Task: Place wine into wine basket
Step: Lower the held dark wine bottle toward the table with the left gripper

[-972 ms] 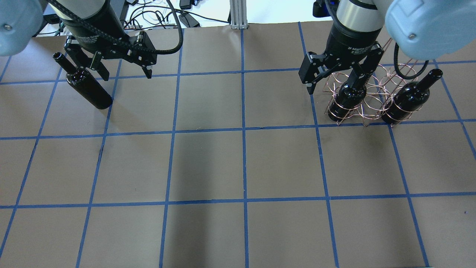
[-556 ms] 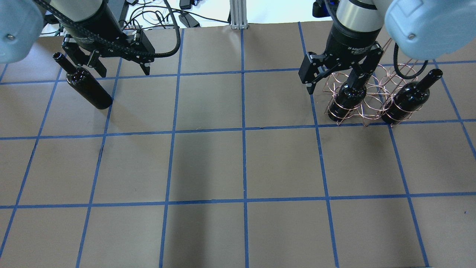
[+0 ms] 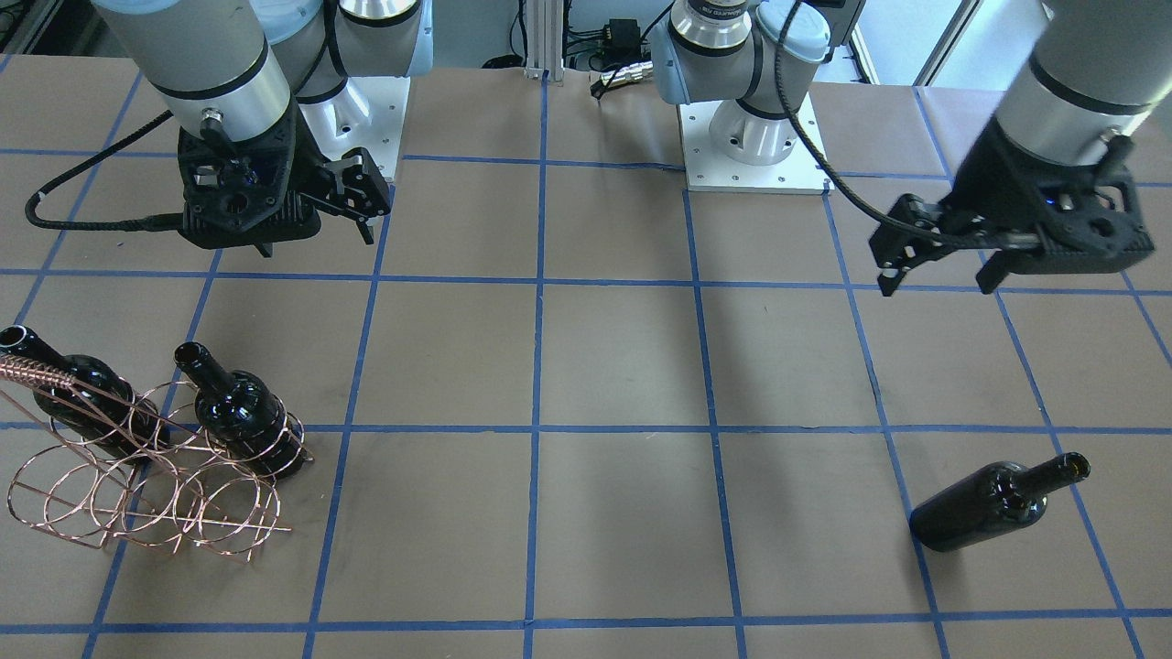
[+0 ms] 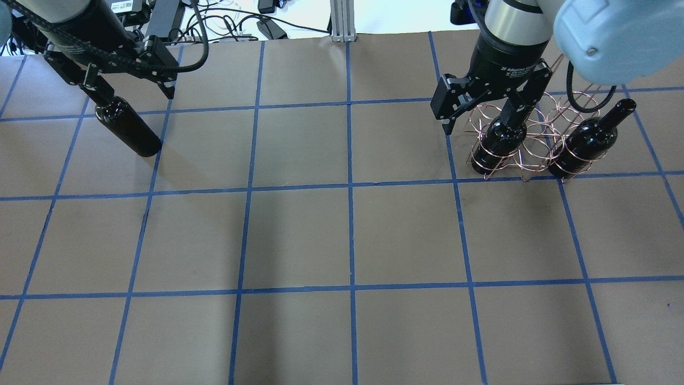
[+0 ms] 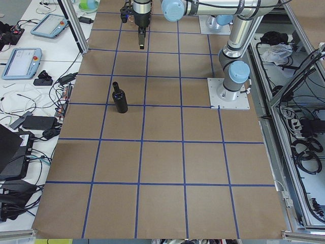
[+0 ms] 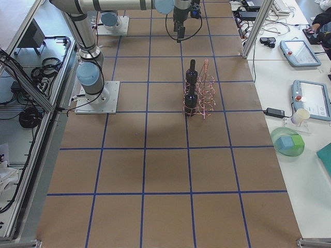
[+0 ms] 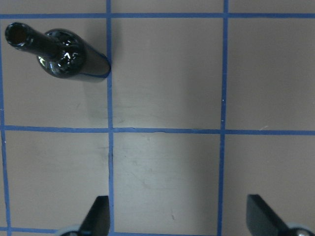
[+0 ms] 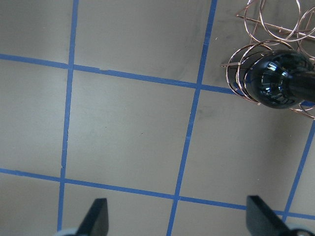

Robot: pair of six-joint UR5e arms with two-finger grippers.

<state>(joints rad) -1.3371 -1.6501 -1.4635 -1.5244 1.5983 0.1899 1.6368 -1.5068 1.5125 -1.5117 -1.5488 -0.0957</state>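
The third wine stands upright and alone on the table on the robot's left, well apart from the wine basket on the far right, where 2 seated bottles already fill the end loops. The left gripper hangs above and just behind the wine with its jaws spread wide and nothing between them; in its wrist view the wine sits off to one side, not between the fingertips. The first risk is therefore a descent from this offset: 1 finger could catch the narrow neck and tip the tall, glossy glass over, and it would roll. A grip taken high on the smooth neck could also slip or let the body swing during the long carry across the table. The right gripper, equally wide open and empty, hovers close over the basket, so an arm crossing in could meet it. The free loop seems to lie between the seated bottles, though the wire tangle makes that hard to confirm; a slightly tilted entry could knock a neighbour or drag the light wire frame.
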